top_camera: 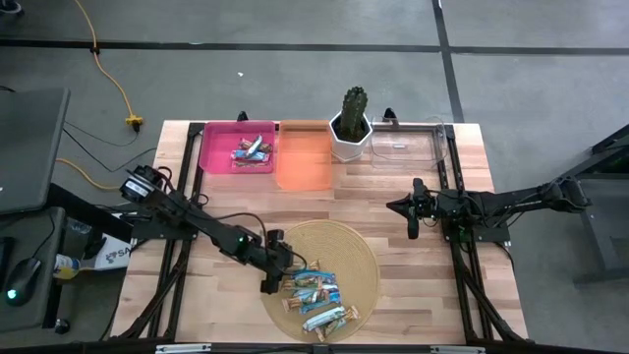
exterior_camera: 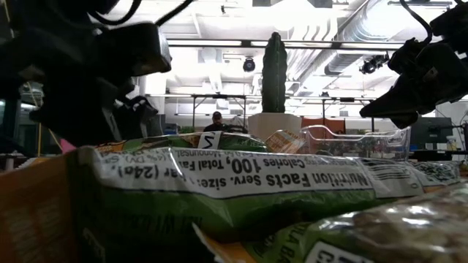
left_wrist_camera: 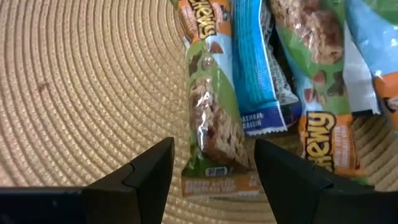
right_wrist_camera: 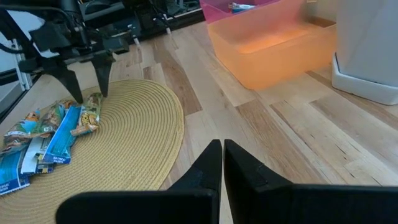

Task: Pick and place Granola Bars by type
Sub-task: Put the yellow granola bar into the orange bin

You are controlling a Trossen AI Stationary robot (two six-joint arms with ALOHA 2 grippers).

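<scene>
Left pincer wide astride green-wrapped bar

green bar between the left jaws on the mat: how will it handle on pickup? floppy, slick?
The green-wrapped bar is likely fairly stiff: it lies flat and straight on the woven mat. Its glossy wrapper shows glare, so it may slip. The left gripper straddles its end with jaws open; neighbouring bars touch it and may shift.

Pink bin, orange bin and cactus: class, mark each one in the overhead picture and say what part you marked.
pink bin (top_camera: 218, 149): high view, bare floor of the bin, left of the bars inside.
orange bin (top_camera: 304, 157): high view, middle of its floor.
cactus (top_camera: 354, 106): high view, green stem above the white pot.
</scene>
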